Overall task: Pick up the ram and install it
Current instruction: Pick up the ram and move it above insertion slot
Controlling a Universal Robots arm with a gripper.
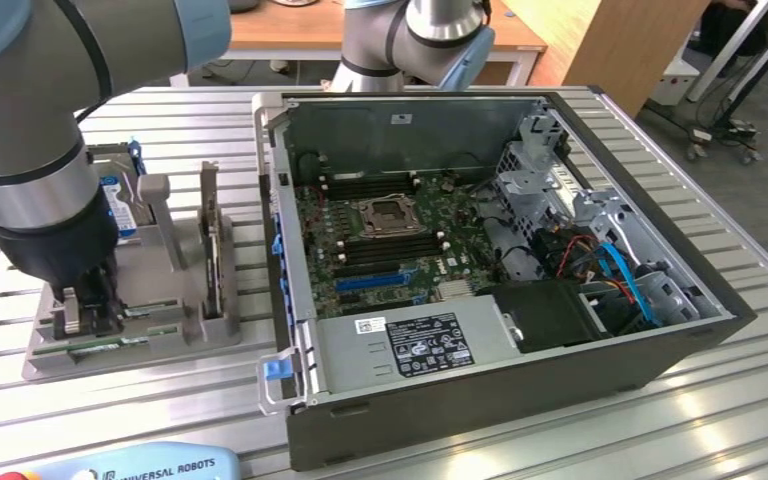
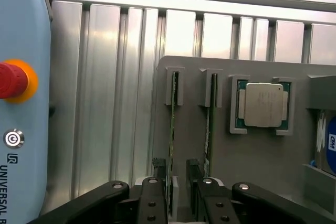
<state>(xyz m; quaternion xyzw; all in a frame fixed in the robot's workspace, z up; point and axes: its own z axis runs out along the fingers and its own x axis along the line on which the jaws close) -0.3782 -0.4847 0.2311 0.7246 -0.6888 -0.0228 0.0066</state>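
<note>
1. The ribbed aluminium table (image 1: 704, 400) carries an open black computer case (image 1: 491, 330) at its middle.
2. A grey moulded parts tray (image 1: 217, 335) lies beside the case, toward the table's edge on the exterior view's left.
3. The black two-finger gripper (image 2: 176, 177) hangs over the tray, jaws apart.
4. The ram (image 2: 171, 119), a thin green circuit-board stick, stands on edge in a tray slot, between the jaws. It is probably light, stiff and fragile, and is best pinched gently across its flat faces.
</note>
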